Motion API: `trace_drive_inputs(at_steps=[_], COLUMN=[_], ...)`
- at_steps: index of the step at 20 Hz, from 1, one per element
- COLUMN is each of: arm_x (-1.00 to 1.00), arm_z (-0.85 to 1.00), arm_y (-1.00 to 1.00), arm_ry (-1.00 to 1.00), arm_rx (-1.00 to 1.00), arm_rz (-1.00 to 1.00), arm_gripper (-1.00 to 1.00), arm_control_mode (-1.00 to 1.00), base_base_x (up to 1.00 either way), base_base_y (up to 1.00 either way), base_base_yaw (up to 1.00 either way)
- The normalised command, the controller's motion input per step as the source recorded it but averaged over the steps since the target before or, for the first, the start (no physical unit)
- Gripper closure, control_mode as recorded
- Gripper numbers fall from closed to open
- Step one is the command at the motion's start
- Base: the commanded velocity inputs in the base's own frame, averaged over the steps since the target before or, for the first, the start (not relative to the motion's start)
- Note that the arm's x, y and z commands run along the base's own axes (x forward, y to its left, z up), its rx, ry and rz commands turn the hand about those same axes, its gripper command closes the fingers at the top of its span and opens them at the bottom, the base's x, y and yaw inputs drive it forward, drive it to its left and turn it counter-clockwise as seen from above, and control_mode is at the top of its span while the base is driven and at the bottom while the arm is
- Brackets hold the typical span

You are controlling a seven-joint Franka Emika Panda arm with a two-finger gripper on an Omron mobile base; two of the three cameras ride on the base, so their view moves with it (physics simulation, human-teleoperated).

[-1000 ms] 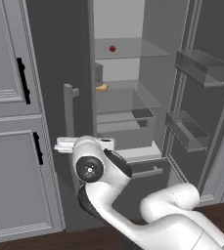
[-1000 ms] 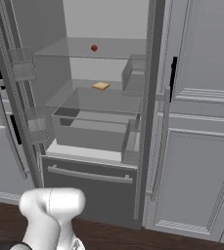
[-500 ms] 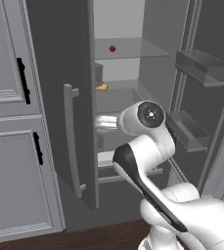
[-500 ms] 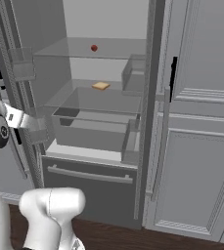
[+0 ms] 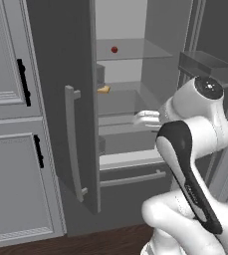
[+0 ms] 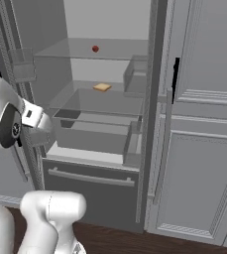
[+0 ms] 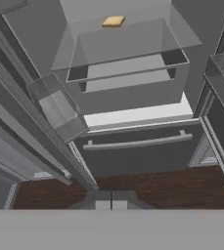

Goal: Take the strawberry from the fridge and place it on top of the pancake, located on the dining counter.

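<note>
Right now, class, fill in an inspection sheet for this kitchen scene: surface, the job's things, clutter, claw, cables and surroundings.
Surface: glass shelves inside the fridge; dark wood floor below.
Job's things: strawberry sits on the upper shelf, near the back; fridge doors stand open, bottom drawer closed. Pancake and dining counter: nothing seen.
Clutter: a small yellow-tan food piece on the middle shelf; clear bins underneath it.
Claw: claw shut, holding nothing, pointing at the lower part of the fridge.
Cables: nothing seen.
Surroundings: light grey panelled cabinets with black handles on both sides of the fridge.
</note>
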Motion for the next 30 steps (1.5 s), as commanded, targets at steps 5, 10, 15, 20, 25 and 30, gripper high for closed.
trace_drive_inputs(at_steps=[5, 10, 15, 20, 25, 30], arm_x=[-0.88, -0.45, -0.09, -0.53, -0.35, 0.0], arm_z=[0.0, 0.15, 0.44, 0.08, 0.0, 0.0], arm_y=[-0.51, -0.03, -0.26, -0.22, 0.0, 0.0], arm_ry=[-0.12, -0.09, 0.0, -0.33, -0.29, 0.0], arm_rx=[-0.05, -0.16, -0.02, 0.0, -0.01, 0.0], arm_rz=[0.01, 0.0, 0.0, 0.04, 0.01, 0.0], arm_gripper=[1.0, -1.0, -1.0, -1.0, -1.0, -1.0], arm_control_mode=[-1.0, -1.0, -1.0, -1.0, 1.0, 1.0], base_base_x=[0.0, 0.0, 0.0, 0.0, 0.0, 0.59], base_base_y=[0.0, 0.0, 0.0, 0.0, 0.0, 0.0], base_base_yaw=[0.0, 0.0, 0.0, 0.0, 0.0, -0.04])
